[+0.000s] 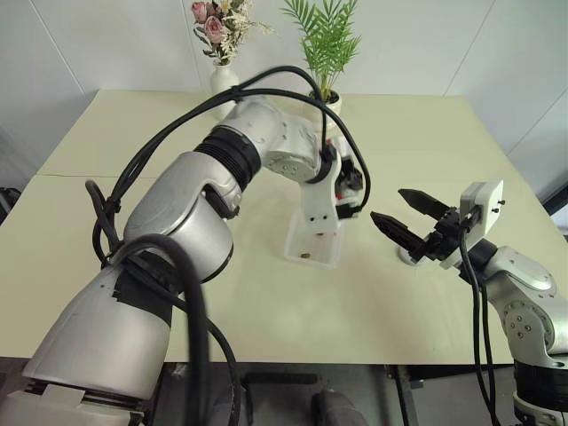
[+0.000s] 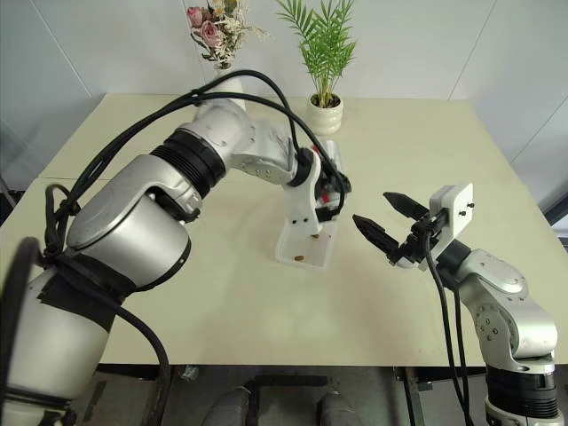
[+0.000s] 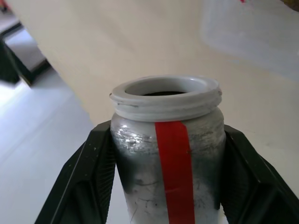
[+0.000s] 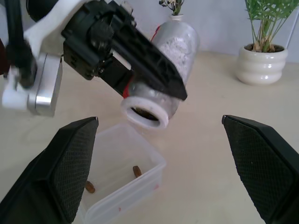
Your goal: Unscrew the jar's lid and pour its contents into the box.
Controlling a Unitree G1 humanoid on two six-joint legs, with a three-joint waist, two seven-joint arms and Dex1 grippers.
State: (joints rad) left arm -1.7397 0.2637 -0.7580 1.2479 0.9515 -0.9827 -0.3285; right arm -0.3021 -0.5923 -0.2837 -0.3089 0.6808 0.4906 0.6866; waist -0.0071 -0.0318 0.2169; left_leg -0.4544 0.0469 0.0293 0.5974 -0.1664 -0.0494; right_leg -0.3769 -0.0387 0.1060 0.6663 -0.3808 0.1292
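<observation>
Left gripper (image 4: 154, 74): clamped on the jar (image 4: 163, 77), fingers either side of its body, a little right of centre in the head views.
Right gripper (image 1: 410, 216): fingers spread wide, nothing between them, right of centre.
Jar: lidless, tilted mouth-down over the box (image 4: 122, 186).
Contents (image 4: 136, 171): brown pellets lay in the box.
Box: on the table (image 1: 417, 133), just below the left gripper.
Plant pot (image 4: 260, 64): upper right in the right wrist view.
</observation>
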